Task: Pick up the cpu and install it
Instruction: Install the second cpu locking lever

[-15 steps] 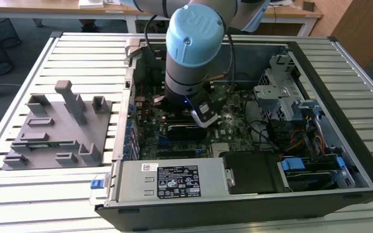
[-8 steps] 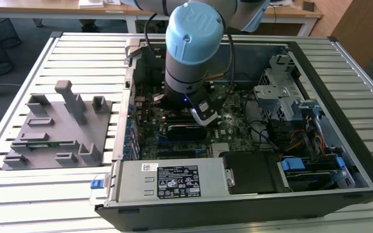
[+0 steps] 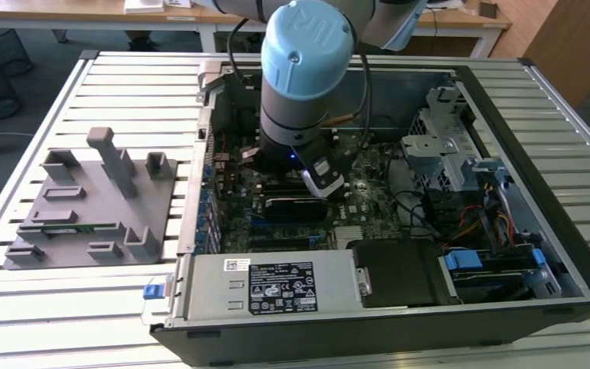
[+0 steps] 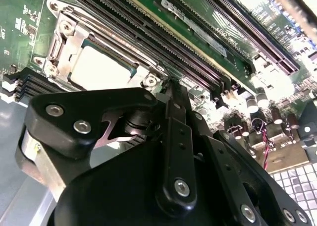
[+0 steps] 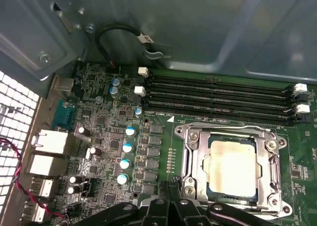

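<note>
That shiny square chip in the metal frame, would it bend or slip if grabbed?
The cpu looks like a rigid metal-topped plate, so probably stiff. Its smooth, shiny top may be slippery. Lying flat in the socket frame, it seems unlikely to tip or roll.

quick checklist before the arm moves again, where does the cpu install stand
1. cpu inside the socket frame: ok, its silver top shows in the frame's opening in both wrist views.
2. cpu sitting flat and fully seated: cannot tell.
3. gripper free of the cpu: ok, its tips sit beside the frame, nothing between them.
4. gripper fingers together: ok, the tips meet in the first wrist view.
5. Memory slots next to the frame unobstructed: ok.
6. Arm positioned over the motherboard inside the open case: ok in the exterior view.
</note>
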Motion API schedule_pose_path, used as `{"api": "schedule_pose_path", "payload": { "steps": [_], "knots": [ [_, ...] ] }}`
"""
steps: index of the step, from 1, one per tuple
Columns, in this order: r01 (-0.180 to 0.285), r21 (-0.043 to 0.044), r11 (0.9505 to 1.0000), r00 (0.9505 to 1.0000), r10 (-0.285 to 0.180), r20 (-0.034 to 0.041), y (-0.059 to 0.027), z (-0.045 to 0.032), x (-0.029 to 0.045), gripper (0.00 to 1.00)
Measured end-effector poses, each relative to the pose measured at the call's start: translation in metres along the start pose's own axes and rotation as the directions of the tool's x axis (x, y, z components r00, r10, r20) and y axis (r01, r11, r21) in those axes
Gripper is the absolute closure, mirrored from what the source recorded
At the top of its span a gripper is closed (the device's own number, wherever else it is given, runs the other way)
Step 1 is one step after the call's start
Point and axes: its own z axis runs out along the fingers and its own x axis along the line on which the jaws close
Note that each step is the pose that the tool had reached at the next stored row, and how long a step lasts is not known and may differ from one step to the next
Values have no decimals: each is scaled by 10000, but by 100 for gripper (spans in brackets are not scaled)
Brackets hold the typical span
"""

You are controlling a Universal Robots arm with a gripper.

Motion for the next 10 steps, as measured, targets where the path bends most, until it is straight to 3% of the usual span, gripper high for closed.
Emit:
{"api": "schedule_pose_path", "payload": {
  "steps": [10],
  "knots": [
    [0, -3, 10000, 10000, 0, 2, 57, -162, 7, 89]
  ]
}}
